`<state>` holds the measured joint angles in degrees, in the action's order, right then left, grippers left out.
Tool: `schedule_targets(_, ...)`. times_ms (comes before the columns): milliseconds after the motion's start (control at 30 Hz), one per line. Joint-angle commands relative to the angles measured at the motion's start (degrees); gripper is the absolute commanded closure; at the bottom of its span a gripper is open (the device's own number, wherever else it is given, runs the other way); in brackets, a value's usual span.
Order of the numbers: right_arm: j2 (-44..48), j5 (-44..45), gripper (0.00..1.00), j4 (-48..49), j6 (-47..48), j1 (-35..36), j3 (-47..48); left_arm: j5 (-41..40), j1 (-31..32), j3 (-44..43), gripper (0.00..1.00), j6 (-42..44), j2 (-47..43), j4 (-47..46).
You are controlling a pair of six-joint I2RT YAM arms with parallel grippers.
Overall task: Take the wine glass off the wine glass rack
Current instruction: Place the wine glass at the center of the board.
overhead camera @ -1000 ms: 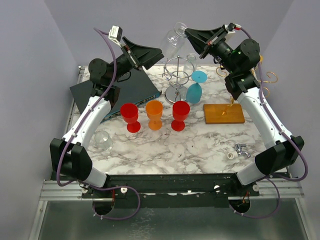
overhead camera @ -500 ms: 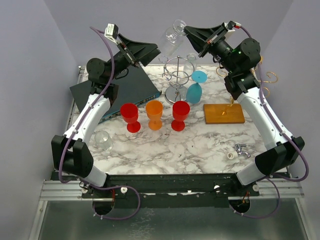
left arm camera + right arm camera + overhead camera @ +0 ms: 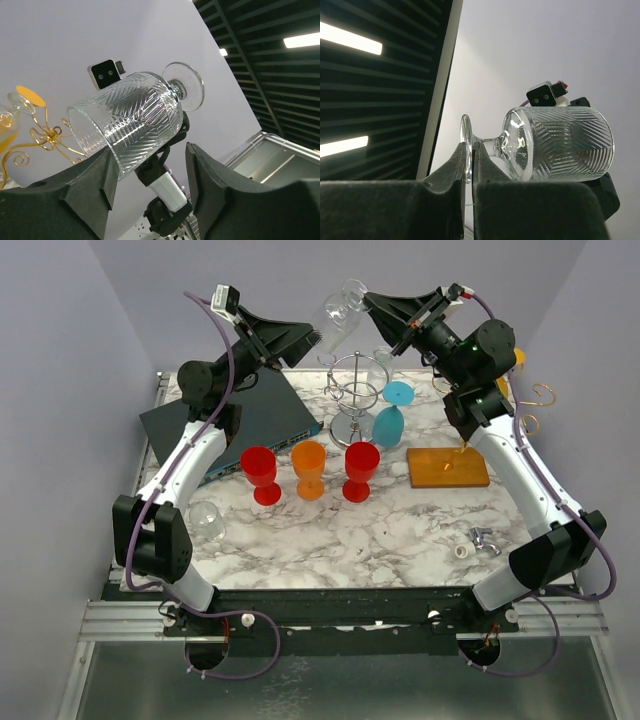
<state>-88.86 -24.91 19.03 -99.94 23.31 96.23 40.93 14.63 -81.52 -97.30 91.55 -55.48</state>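
Observation:
My right gripper [image 3: 370, 303] is shut on the foot of a clear ribbed wine glass [image 3: 343, 312] and holds it on its side, high above the silver wire rack [image 3: 355, 390]. In the right wrist view the foot is pinched between my fingers [image 3: 470, 150] and the bowl [image 3: 560, 145] points away. My left gripper [image 3: 312, 337] is open, right next to the bowl's mouth. In the left wrist view the bowl [image 3: 127, 120] lies just above the gap between my open fingers [image 3: 147, 160]. I cannot tell if it touches them.
A blue glass [image 3: 393, 415] and a clear glass [image 3: 380, 365] are at the silver rack. A gold rack [image 3: 535, 400] stands at the far right. Two red glasses [image 3: 262, 472] [image 3: 360, 468] and an orange one [image 3: 309, 467] stand mid-table. There are also a lying clear glass [image 3: 206, 521], a wooden board [image 3: 447, 467] and a dark box [image 3: 235, 420].
My left gripper has barely moved and is still next to the bowl of the held glass. My right gripper has shifted the glass slightly left.

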Motion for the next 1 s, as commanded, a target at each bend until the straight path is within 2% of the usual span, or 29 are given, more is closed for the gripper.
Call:
schedule_targets(0,1.1,1.0,0.99,6.9,-1.9,0.4,-2.8,-0.7,0.7,-1.9,0.45,-4.2,-0.7,-8.4)
schedule_targets(333,2.7,0.4,0.99,9.6,-3.0,0.4,-7.8,-5.1,3.7,-0.2,0.63,-5.4,-2.1,-12.3)
schedule_targets(467,3.9,-0.8,0.99,9.4,-2.3,0.4,-10.5,-5.9,4.3,0.0,0.73,-4.7,-2.0,-12.4)
schedule_targets(533,5.2,-1.0,0.99,9.5,-1.5,0.4,-13.1,-6.2,4.4,1.1,0.81,-4.2,-2.5,-12.4)
schedule_targets(633,7.6,-0.7,0.99,6.2,3.0,0.4,-15.5,-5.6,4.4,2.4,1.00,-3.6,-3.6,-11.8)
schedule_targets(733,9.6,-0.1,0.97,-2.1,10.4,0.3,-14.5,-4.0,4.4,3.0,1.00,-1.8,-5.1,-8.9)
schedule_targets(767,10.4,0.5,0.91,-4.1,12.9,0.4,-14.5,-3.6,4.4,3.3,1.00,-0.8,-5.8,-7.0)
schedule_targets(900,13.2,5.0,0.42,-17.0,24.6,0.4,-9.7,-1.4,4.3,3.5,1.00,5.5,-9.4,4.8)
schedule_targets(967,14.5,8.3,0.28,-24.8,30.7,0.4,-6.2,-0.7,4.3,2.8,1.00,11.1,-12.5,14.7)
